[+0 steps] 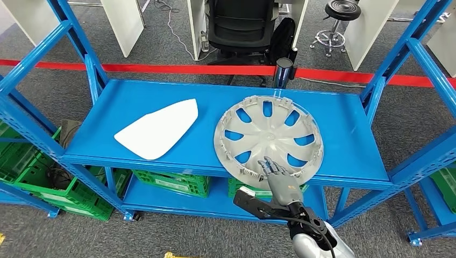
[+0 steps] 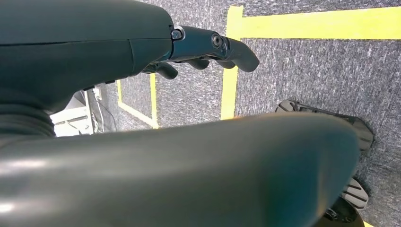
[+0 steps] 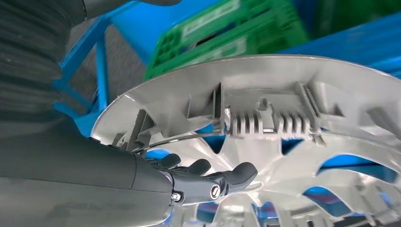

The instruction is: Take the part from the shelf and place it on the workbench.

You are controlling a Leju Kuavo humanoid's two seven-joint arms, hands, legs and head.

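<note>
Spanning the head view is a blue steel shelf, its upper deck carrying two things. Largest of them is the silver wheel cover, lying inside-up toward the deck's right half, its near rim slightly overhanging the front edge. Left of it, well apart, lies a flat white panel. Green crates sit on the lower level.

Reaching in from below, the right hand has its fingers stretched over the wheel cover's near rim. In the right wrist view the fingers extend across the ribbed inner face, near the clips and wire ring; they look loosely spread, not clamped, and I cannot tell whether the thumb is under the rim. The left hand hangs over grey carpet with yellow floor tape, fingers loosely curled, holding nothing.

By my judgement the task is at its start: the part rests on the shelf, ungrasped. Closing, lifting, carrying and setting it on the bench all remain.
</note>
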